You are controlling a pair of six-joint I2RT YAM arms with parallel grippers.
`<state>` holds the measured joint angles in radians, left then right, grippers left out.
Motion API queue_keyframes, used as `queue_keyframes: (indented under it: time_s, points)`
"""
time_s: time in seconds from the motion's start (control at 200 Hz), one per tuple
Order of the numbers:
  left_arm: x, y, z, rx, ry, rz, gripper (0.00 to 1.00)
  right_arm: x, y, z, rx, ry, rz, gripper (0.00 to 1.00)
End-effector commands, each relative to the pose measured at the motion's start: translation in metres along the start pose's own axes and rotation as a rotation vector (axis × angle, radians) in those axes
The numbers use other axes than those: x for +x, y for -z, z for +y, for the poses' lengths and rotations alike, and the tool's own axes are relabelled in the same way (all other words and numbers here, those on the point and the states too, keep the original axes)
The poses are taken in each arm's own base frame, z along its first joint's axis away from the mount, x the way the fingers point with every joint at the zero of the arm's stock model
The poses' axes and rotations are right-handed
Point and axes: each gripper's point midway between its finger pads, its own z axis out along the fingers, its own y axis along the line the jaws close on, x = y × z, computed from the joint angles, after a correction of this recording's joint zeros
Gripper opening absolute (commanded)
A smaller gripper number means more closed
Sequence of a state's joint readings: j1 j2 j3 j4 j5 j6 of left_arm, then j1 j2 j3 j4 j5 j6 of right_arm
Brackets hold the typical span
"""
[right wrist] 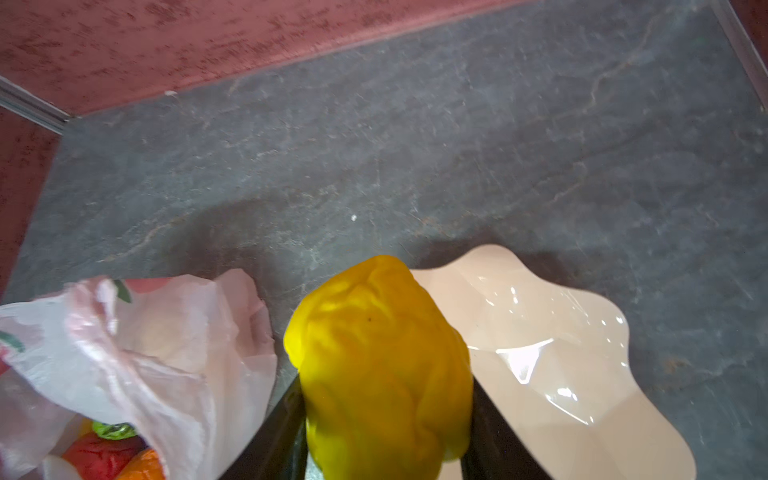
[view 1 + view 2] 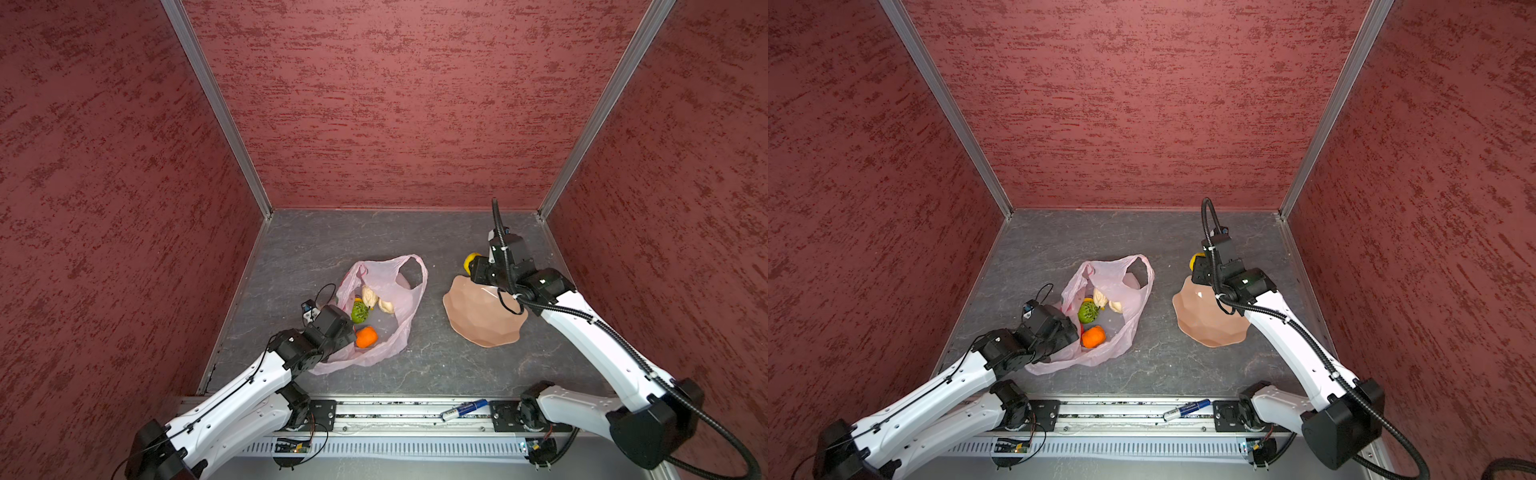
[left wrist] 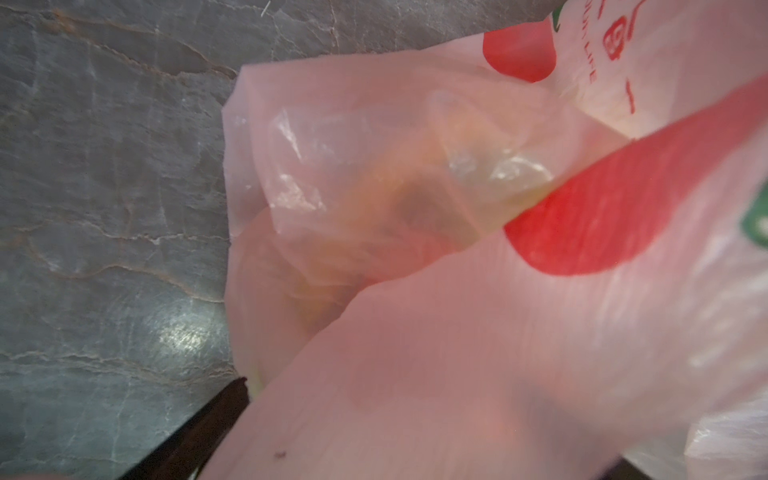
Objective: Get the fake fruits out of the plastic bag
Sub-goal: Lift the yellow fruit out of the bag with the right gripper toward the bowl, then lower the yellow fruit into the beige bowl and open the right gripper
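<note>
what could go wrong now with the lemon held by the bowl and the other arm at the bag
1. The right gripper holds the yellow lemon near the far rim of the bowl, not over its middle; released here, it may bounce off onto the table.
2. The open left gripper sits at the mouth of the plastic bag, film draped over its camera; closing now could snag film rather than the orange fruit and drag the bag.

Yellow lemon [image 1: 374, 332] clamped in right gripper [image 1: 385, 380]: matt, wrinkled rubbery skin. Bowl [image 1: 540, 332] just beside it: glossy smooth plastic, faceted. Plastic bag [image 2: 409, 316] off to the gripper's other side: thin translucent crinkly film. Floor [image 1: 415, 145] beneath: matt, veined, stone-look.
</note>
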<state>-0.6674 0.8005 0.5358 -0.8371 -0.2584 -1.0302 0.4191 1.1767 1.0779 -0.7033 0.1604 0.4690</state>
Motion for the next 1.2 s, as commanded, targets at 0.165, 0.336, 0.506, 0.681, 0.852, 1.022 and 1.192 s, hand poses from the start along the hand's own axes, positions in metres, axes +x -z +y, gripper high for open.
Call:
queue_keyframes:
  time_s: [0.165, 0.336, 0.506, 0.681, 0.852, 1.022, 1.192]
  points:
    - [-0.004, 0.001, -0.004, 0.002, -0.019, 0.0, 0.99, 0.033, -0.024, -0.033, 0.035, -0.128, 0.047, 0.21]
    - [-0.002, 0.0, -0.003, 0.0, -0.02, 0.004, 0.99, 0.056, -0.039, -0.049, 0.065, -0.17, 0.092, 0.21]
    - [-0.001, 0.0, -0.001, -0.002, -0.016, 0.003, 0.99, 0.076, -0.052, -0.06, 0.089, -0.193, 0.126, 0.22]
    - [-0.001, -0.002, -0.001, -0.004, -0.019, 0.008, 0.99, 0.092, -0.065, -0.067, 0.111, -0.204, 0.163, 0.24]
    - [-0.001, -0.002, -0.002, -0.003, -0.02, 0.008, 0.99, 0.105, -0.074, -0.071, 0.118, -0.21, 0.194, 0.28]
    - [0.001, -0.003, -0.001, -0.009, -0.023, 0.013, 0.99, 0.116, -0.08, -0.076, 0.139, -0.214, 0.22, 0.36]
    - [0.0, -0.002, -0.002, -0.005, -0.021, 0.01, 0.99, 0.122, -0.082, -0.082, 0.162, -0.213, 0.229, 0.5]
